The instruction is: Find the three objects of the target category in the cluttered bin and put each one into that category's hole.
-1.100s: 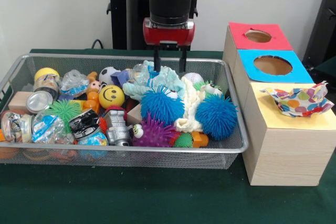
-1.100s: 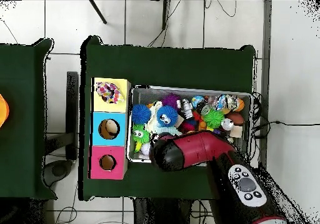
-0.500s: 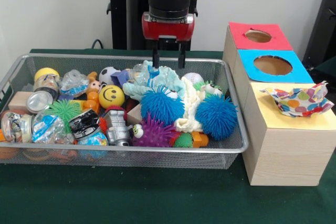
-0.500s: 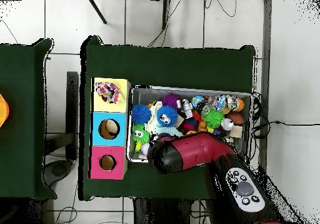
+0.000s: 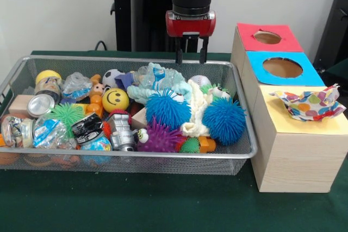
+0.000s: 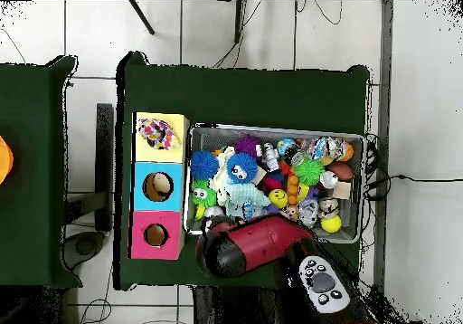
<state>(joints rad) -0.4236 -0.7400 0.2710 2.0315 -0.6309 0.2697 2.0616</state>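
Wire mesh bin point(image 5: 242, 153) holds the clutter, with the three-hole box point(image 5: 293, 156) just to its side: red, blue and yellow tops, a spotted cloth point(image 5: 309, 104) lying on the yellow. Which category is wanted cannot be told; the likeliest candidates are the spiky rubber balls, two blue point(image 5: 168, 108) point(image 5: 224, 119) and one purple point(image 5: 159, 137), lying together toward the box end. They look light, soft and springy, so a grip across the middle should squash in and hold. Above the bin's far rim hangs the gripper point(image 5: 190, 56), jaws spread and empty.
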